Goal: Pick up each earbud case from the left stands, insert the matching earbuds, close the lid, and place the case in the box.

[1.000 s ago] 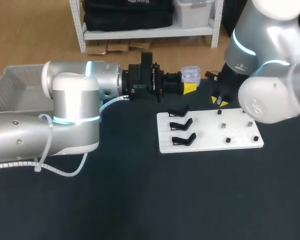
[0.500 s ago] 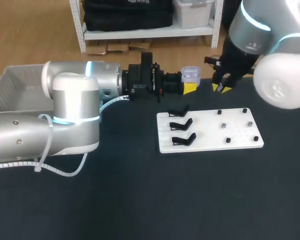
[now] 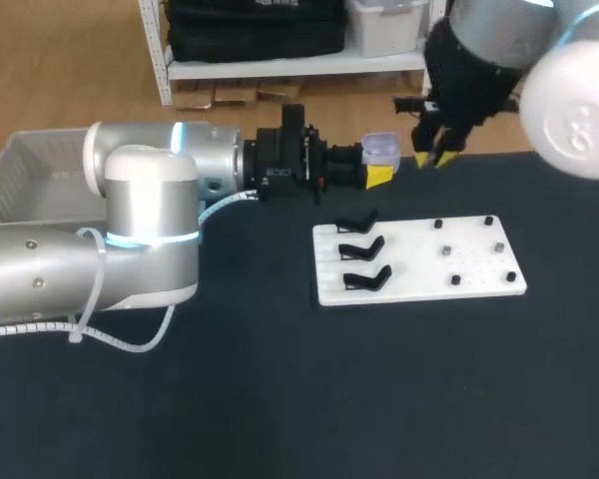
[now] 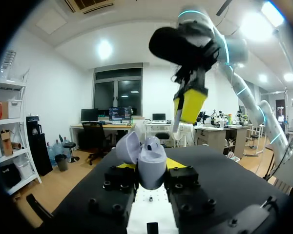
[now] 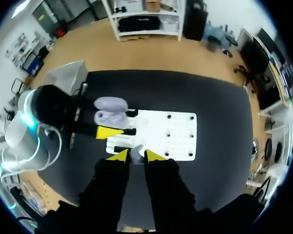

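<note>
One earbud [image 5: 136, 152] pinched, case [image 4: 145, 158] held open

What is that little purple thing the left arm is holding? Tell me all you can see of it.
It is a small earbud case of pale lilac, smooth plastic by its look, rounded like a pebble. Its lid is hinged open. The left gripper clamps the body between its yellow-tipped fingers, holding it in the air. Nothing else touches it.
</note>
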Controlling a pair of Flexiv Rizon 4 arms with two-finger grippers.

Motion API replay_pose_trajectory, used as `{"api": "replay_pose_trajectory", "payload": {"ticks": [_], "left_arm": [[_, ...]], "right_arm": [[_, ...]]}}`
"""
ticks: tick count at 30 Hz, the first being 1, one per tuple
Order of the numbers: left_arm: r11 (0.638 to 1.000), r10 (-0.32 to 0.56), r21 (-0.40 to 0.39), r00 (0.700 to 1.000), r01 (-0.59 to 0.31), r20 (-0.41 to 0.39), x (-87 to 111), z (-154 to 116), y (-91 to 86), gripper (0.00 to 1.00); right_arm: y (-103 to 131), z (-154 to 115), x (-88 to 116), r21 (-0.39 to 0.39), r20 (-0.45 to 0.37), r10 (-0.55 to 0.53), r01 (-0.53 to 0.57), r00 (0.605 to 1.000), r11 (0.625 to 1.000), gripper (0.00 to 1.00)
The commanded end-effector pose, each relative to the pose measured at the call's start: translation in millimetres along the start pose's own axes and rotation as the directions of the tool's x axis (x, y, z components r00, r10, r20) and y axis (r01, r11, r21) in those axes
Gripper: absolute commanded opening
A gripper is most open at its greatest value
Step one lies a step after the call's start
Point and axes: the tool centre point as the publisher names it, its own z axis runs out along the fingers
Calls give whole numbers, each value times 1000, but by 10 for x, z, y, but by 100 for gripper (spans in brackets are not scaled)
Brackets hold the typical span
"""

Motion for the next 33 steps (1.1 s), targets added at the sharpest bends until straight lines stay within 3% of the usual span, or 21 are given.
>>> {"api": "replay_pose_trajectory", "payload": {"ticks": [1,10,21,25,33], "left_arm": [[1000,4,-3,1000,-4,6,15,1,-2,0],[1000,4,-3,1000,-4,6,15,1,-2,0],[1000,4,-3,1000,-4,6,15,1,-2,0],[1000,4,-3,1000,-4,6,15,1,-2,0],[1000,4,-3,1000,-4,6,15,1,-2,0]], "right_arm": [[150,-110,-53,-21,-9,-48,47,999,999,0],[526,-44,-189,-80,-48,-149,145,988,986,0],[665,39,-263,-154,-74,-294,281,953,947,0],[667,1,-273,-93,-50,-350,345,935,934,0],[667,1,-273,-93,-50,-350,345,935,934,0]]}}
